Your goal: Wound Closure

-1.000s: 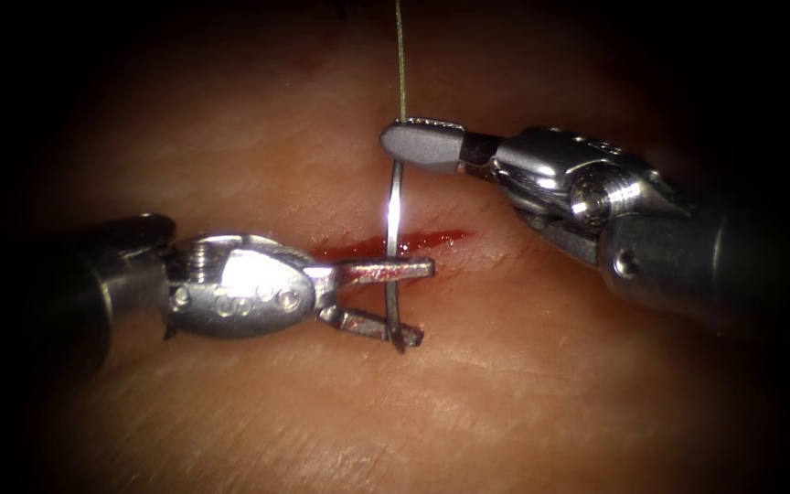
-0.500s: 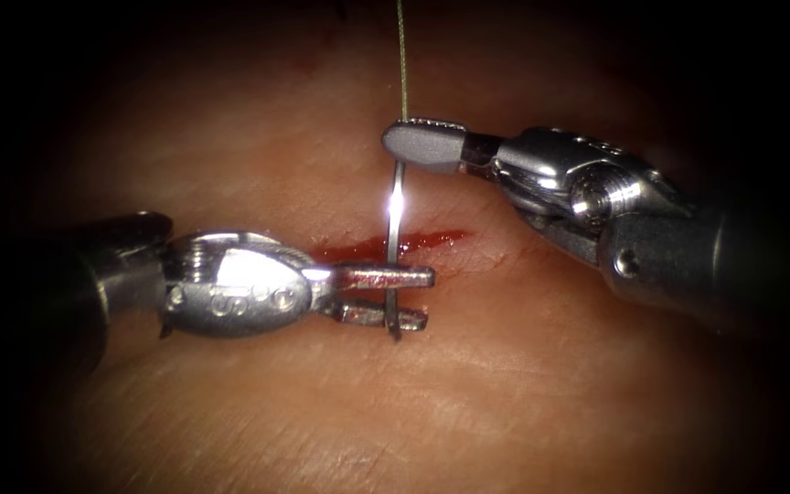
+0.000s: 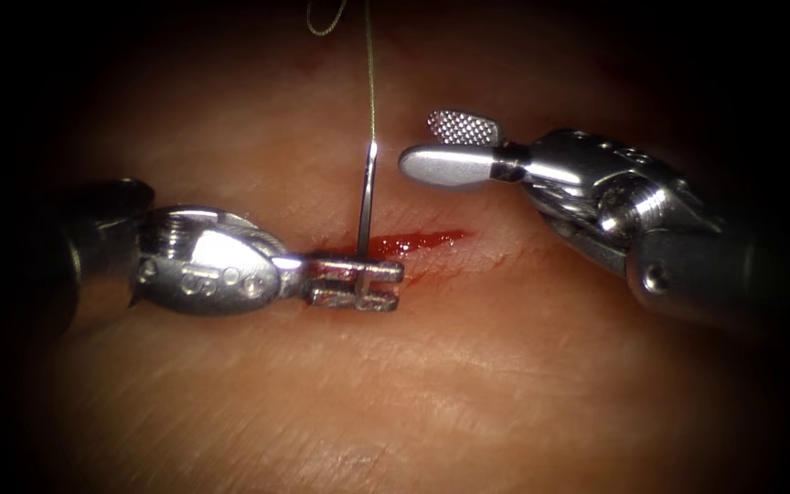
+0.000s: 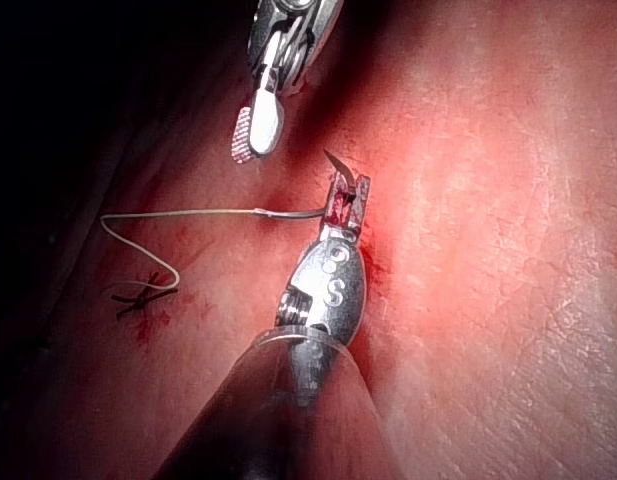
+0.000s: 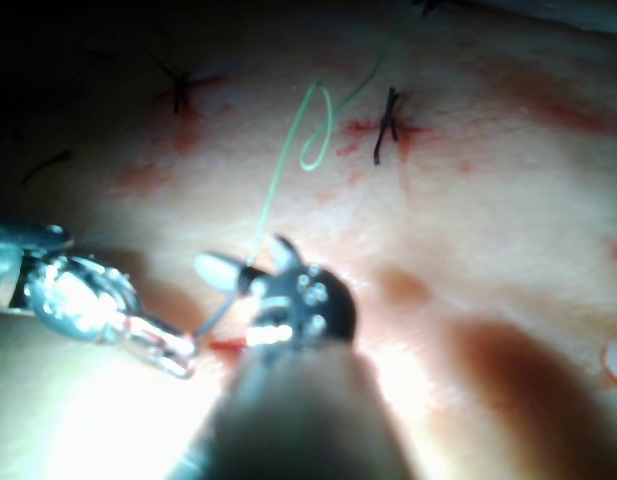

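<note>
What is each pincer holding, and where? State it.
Left pincer grips the curved needle near its pointed end. Right pincer is open, holding nothing.

Left arm's tool (image 3: 354,284): polished silver, teardrop-shaped wrist housing stamped with small rounded characters, threaded screw at its rear, dark tubular shaft behind; two short flat steel jaws stained red.

Right arm's tool (image 3: 454,148): bright steel clevis with a row of small holes, round pivot pin, one screw on the dark grey shaft; paddle-shaped jaws, one inner face cross-hatched.
</note>
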You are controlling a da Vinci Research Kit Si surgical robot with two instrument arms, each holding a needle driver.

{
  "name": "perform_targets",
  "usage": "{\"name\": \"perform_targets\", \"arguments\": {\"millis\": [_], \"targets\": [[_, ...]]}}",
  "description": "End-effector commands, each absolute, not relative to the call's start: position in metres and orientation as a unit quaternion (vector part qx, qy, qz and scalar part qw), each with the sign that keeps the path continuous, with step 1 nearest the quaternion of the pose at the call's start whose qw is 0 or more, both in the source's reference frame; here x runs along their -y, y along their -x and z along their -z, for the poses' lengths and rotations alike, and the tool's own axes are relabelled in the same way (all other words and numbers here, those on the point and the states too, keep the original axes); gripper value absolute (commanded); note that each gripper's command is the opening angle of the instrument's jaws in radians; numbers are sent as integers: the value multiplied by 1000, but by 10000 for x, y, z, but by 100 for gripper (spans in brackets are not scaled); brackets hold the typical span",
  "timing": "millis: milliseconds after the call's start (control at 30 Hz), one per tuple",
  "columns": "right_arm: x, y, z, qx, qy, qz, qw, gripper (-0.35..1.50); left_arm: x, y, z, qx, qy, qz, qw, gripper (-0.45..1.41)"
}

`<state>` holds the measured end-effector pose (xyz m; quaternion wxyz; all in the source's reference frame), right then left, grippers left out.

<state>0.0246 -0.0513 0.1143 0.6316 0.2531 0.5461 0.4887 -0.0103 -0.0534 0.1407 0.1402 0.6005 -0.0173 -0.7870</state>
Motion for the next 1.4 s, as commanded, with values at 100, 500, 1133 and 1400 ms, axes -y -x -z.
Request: {"name": "perform_targets", "arguments": {"millis": [100,500,1133,1400], "targets": [[514,-252,-1148,-545,-274,-489,624,88,529,106,-1413,28,-602,782,159,-45],[527,-250,-1175,-533,-337,-541,557,72,526,105,-1409,83,-605,751,252,-45],[542,-266,-1192,-523,-376,-578,501,51,525,106,-1408,95,-604,746,264,-45],[546,-273,-1193,-524,-374,-579,501,27,526,106,-1409,95,-604,746,265,-45]]}}
